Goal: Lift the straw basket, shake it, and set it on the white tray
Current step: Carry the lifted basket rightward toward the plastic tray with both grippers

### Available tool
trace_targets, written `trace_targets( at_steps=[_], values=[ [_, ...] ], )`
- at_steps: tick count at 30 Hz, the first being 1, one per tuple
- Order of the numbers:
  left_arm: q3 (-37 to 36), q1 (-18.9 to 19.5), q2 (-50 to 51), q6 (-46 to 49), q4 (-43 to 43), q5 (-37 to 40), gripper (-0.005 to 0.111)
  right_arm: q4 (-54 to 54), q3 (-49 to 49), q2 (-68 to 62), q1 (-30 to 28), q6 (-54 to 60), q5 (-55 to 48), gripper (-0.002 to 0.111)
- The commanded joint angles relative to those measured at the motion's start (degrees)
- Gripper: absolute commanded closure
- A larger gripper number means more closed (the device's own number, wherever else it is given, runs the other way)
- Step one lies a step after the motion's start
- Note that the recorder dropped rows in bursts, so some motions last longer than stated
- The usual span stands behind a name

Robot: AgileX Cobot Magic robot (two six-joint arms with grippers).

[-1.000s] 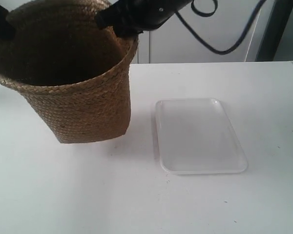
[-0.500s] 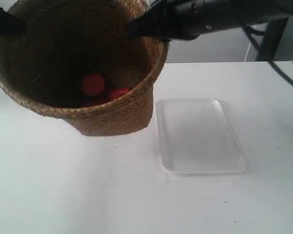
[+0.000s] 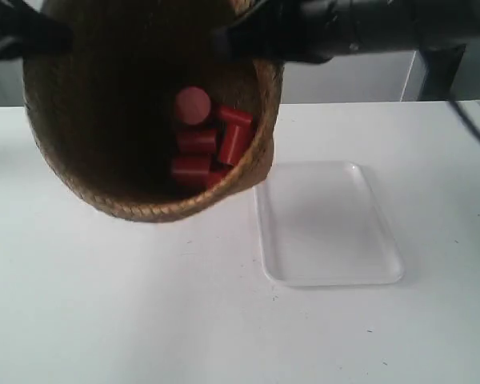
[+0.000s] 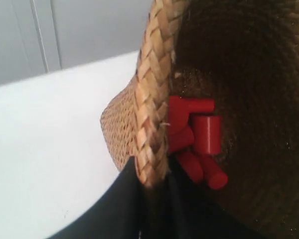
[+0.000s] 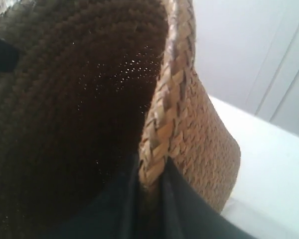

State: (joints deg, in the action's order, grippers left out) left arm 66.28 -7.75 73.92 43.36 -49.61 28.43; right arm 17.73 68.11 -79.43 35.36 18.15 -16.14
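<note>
left gripper (image 4: 152, 180): jaws narrow, pinching the braided rim of the straw basket (image 4: 154, 99), one finger inside and one outside. right gripper (image 5: 150, 183): same pinch on the rim at the far side of the mouth. two opposed rim grips make sense here, since the weave is soft and a single pinch would let it fold or swing.

exterior view: the basket hangs between the grippers at about 10 o'clock in frame, tipped hard so the mouth faces the camera. it's probably clear of the table (image 3: 144, 320), but the base is hidden behind the body, so i can't confirm that.

red cylinders (image 3: 204, 148) are piled on the low side of the wall, roughly 4 o'clock in the mouth, not far from the lip. that's where this tilt puts them. reads as mid-shake. risk: any more tilt and they roll out.

white tray (image 3: 328, 224) lies flat at 4 o'clock from the basket, nothing on it, nearest corner just beside the rim. placing not yet done. next move needs the basket levelled first, then carried toward 4 o'clock and lowered square, because the tray looks to have little margin.
</note>
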Motion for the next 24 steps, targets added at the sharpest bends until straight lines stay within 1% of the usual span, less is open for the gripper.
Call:
trace_targets(
  at_steps=[1, 4, 7, 9, 11, 15, 17, 19, 21, 22, 24],
  values=[
    [3.37, -0.98, -1.66, -0.68, -0.40, 4.09, 0.107, 0.69, 3.46, 1.32, 0.55, 1.19, -0.44, 0.108],
    [5.22, -0.98, -2.41, -1.16, -0.14, 3.52, 0.107, 0.18, 4.83, 2.75, 0.55, 1.19, -0.34, 0.108],
    [1.05, -0.98, 1.90, -0.99, 1.10, 3.16, 0.107, -0.26, 1.39, -2.78, 0.42, 1.19, -0.78, 0.108],
    [-0.53, -0.87, 3.87, -1.15, 1.92, 2.71, 0.107, -0.97, 0.74, -6.03, 0.42, 1.19, -1.41, 0.108],
    [1.31, -0.87, 3.18, -2.41, 3.95, 3.17, 0.107, -1.12, 2.74, -5.44, 0.42, 1.19, -1.75, 0.108],
    [7.14, -1.01, -1.03, -2.59, 3.87, 3.62, 0.107, -0.84, 7.56, -0.55, 0.56, 1.19, -1.51, 0.108],
    [6.18, -1.01, -0.04, -2.59, 4.28, 2.42, 0.107, -0.84, 6.20, -2.09, 0.41, 1.19, -2.03, 0.108],
    [2.91, -1.01, 3.57, -2.45, 4.65, 2.54, 0.107, -1.56, 3.27, -6.50, 0.41, 1.19, -2.46, 0.108],
    [1.42, -1.01, 6.11, -2.45, 4.88, 2.92, 0.107, -1.95, 3.42, -9.15, 0.41, 0.88, -3.34, 0.108],
    [1.82, -1.01, 6.22, -2.56, 4.99, 3.03, 0.107, -1.95, 4.24, -8.83, 0.41, 0.76, -3.76, 0.108],
    [6.43, -1.01, 2.60, -2.95, 4.78, 4.73, 0.107, -1.63, 8.27, -3.61, 0.70, 0.61, -4.08, 0.108]
  ],
)
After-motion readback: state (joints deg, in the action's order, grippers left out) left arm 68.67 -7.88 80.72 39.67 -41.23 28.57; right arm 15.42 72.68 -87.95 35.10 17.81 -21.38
